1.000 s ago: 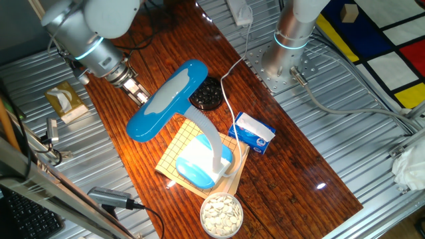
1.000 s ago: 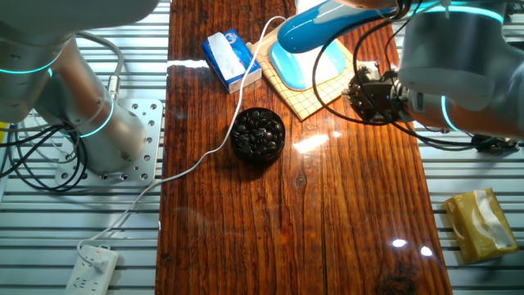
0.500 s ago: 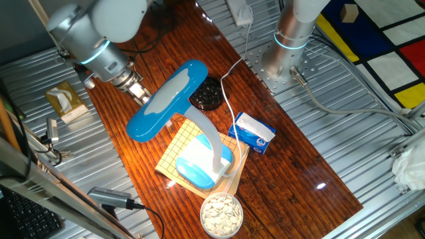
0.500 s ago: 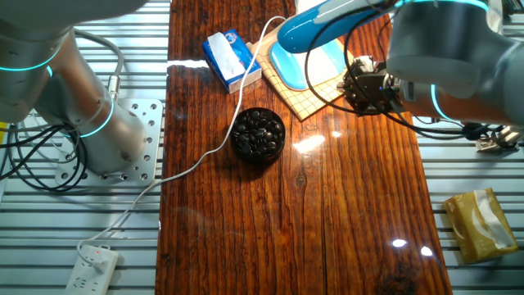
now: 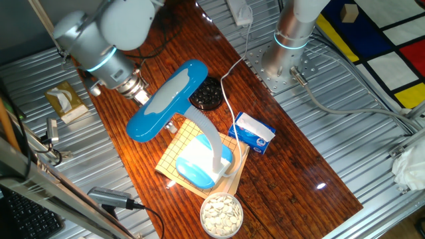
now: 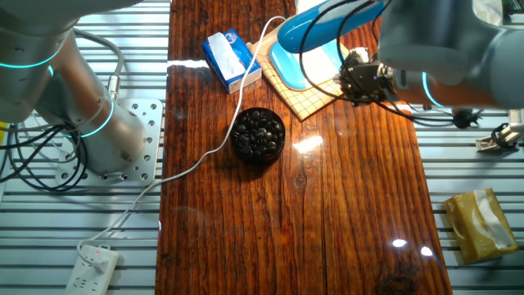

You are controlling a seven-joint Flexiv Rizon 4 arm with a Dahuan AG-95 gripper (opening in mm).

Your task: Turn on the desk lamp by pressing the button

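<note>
Approach is the step in hand: my pincer (image 5: 141, 97), closed, hangs at ten o'clock of the desk lamp (image 5: 171, 99) mid-counter (image 5: 292, 166), and next must reach its base button, which I cannot see.

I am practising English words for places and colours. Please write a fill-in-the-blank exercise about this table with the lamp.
1. The base of the desk lamp stands on a checked ____.
2. The bowl near the middle of the table holds ____ pieces.
3. The bowl in front of the lamp base holds ____ pieces.
4. The small blue-and-white box lies beside the lamp's white ____.

Missing words: mat; black; white; cable
</note>
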